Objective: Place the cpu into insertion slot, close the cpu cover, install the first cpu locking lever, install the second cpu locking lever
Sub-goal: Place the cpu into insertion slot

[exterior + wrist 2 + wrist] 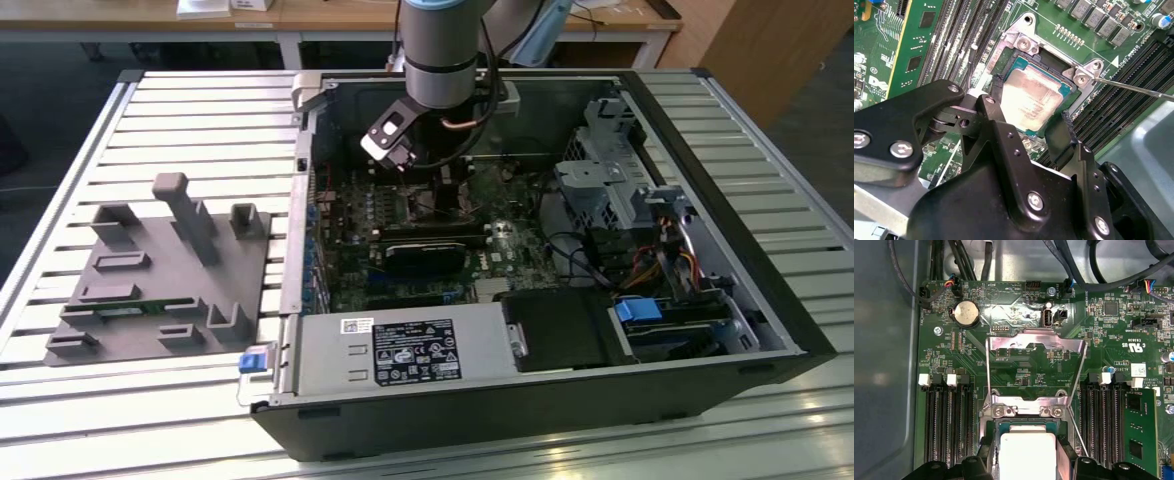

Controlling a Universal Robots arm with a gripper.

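Step in hand: the first one, placing the chip. Nothing of the cover or lever steps is done.

- Open computer case (pixel 400 420) lies on the slatted desk (pixel 200 100), with a grey fixture block (pixel 160 270) on the exterior view's left. The arm reaches down into the far middle of the motherboard (pixel 400 215).
- In the second wrist view the tool (pixel 1030 107) straddles the cpu (pixel 1034 97). Its black fingers (pixel 996 97) stand open on either side of the chip. The grip is open, so I read it as not clamped on the chip, though contact is hard to rule out.
- The cpu is in or just above the insertion slot (pixel 1044 60). Its pale metal face is up, and the dark socket frame borders its far edges. It looks level, but I cannot tell if it is fully seated.
- In the first wrist view the cpu cover (pixel 1036 342) is swung open, standing back on the far side of the socket and apart from the chip.
- A thin wire locking lever (pixel 1134 89) sticks out to one side of the socket, unlatched.

My judgement is that the next move calls for the chip to lie flat and square in the socket before the open grip is lifted away. The lift-off should be straight so the fingers don't drag it askew. The fingers sit low beside the socket rim, so there is little room to spare.
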